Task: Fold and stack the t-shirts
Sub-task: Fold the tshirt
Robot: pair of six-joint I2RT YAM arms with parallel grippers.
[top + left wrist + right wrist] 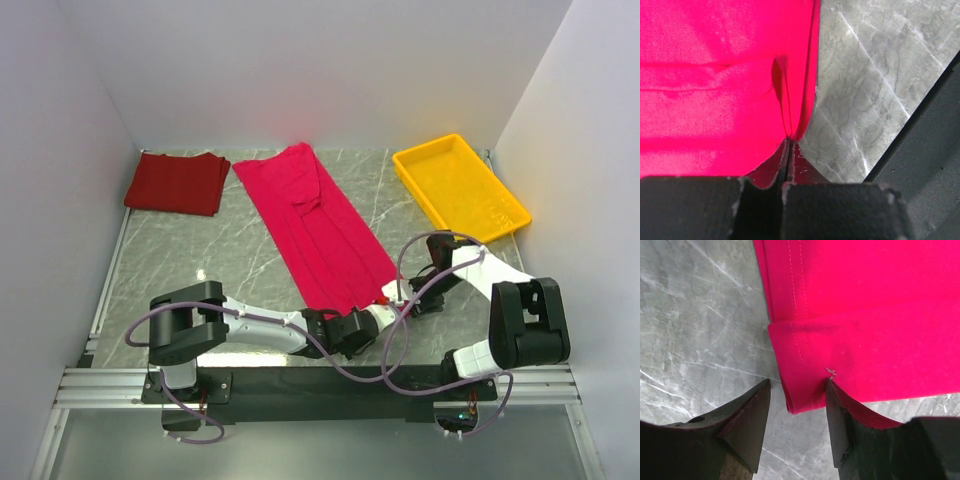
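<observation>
The crimson t-shirt (320, 225) lies as a long folded strip running diagonally from the back middle to the near middle of the table. My left gripper (789, 142) is shut on its near edge (383, 312), the cloth (715, 75) pinched at the fingertips. My right gripper (797, 388) is open around the hem corner of the same shirt (865, 315), with one finger on the bare table and the other against the cloth; in the top view the right gripper (401, 293) sits just right of the left one. The maroon t-shirt (178, 183) lies folded at the back left.
A yellow tray (460, 186) stands at the back right, near the right arm. White walls close in the grey marble table (200, 260) on three sides. A black rail with the arm bases runs along the near edge.
</observation>
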